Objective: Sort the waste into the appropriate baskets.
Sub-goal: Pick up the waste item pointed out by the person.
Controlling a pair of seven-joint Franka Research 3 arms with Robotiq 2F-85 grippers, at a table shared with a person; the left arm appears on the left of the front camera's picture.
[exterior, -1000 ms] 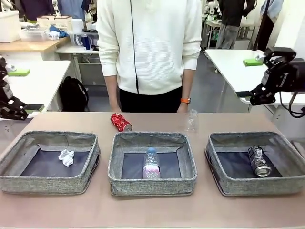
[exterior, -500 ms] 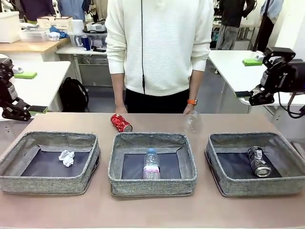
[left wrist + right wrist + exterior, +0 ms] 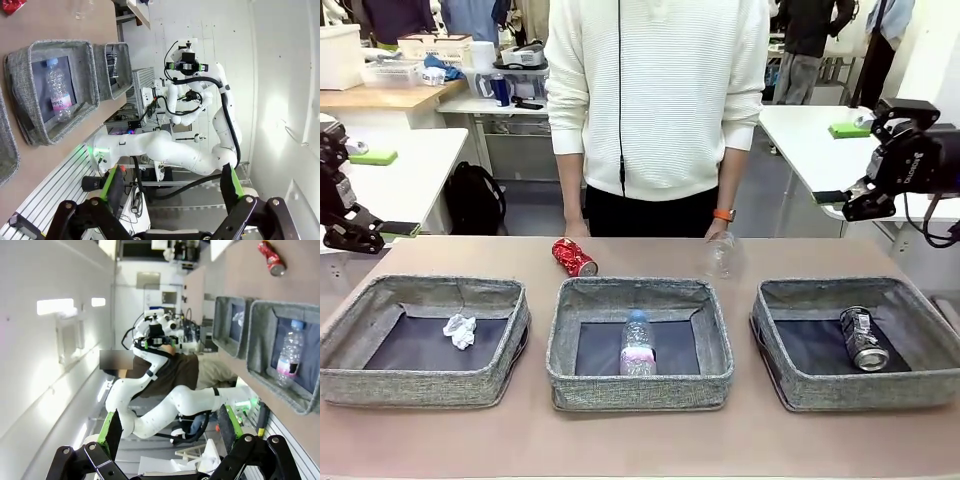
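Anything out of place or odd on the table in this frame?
Two pieces sit loose on the table: a crushed red can just beyond the middle basket, and a clear plastic container to its right. Nothing looks spilled.

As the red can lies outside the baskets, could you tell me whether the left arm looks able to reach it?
Probably yes: the crushed red can lies on bare table behind the middle basket, uncovered, and the left gripper is open and empty off the table's left.

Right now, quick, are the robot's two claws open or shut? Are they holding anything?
Left gripper: open, holding nothing.
Right gripper: open, holding nothing.
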